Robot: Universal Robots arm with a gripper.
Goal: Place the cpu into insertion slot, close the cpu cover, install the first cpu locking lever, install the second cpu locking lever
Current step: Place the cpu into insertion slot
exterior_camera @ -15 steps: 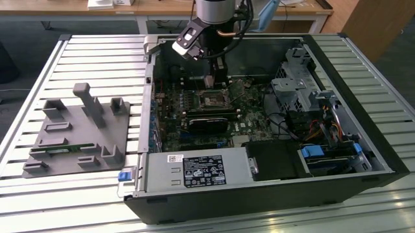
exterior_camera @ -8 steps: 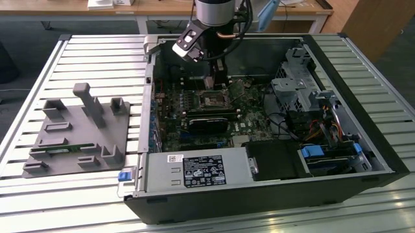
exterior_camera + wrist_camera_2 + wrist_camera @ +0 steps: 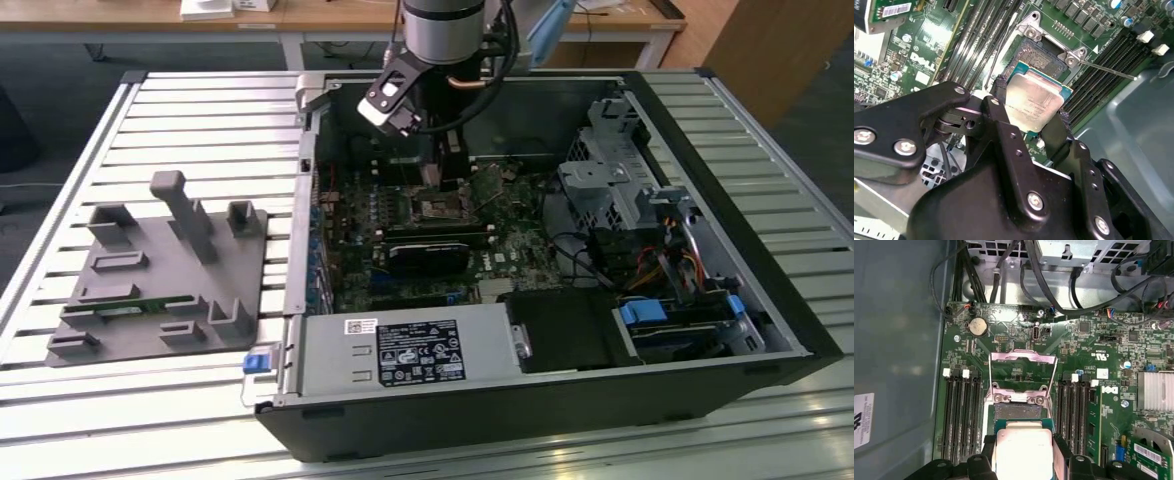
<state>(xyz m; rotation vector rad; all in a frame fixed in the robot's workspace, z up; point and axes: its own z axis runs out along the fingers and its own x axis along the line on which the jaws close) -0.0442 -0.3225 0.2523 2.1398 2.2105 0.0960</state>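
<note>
Silvery cpu (image 3: 1033,100) clamped in tool (image 3: 1030,107) (over insertion slot (image 3: 1037,55)).

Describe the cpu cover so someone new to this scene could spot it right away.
Inside the open computer case, on the green board, look between the two banks of long black slots. The cpu cover is the thin silvery frame with a square window, swung open beside the chip held by the gripper.

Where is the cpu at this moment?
In the second wrist view the cpu is held in the jaws of the gripper, partly over the open slot.
</note>
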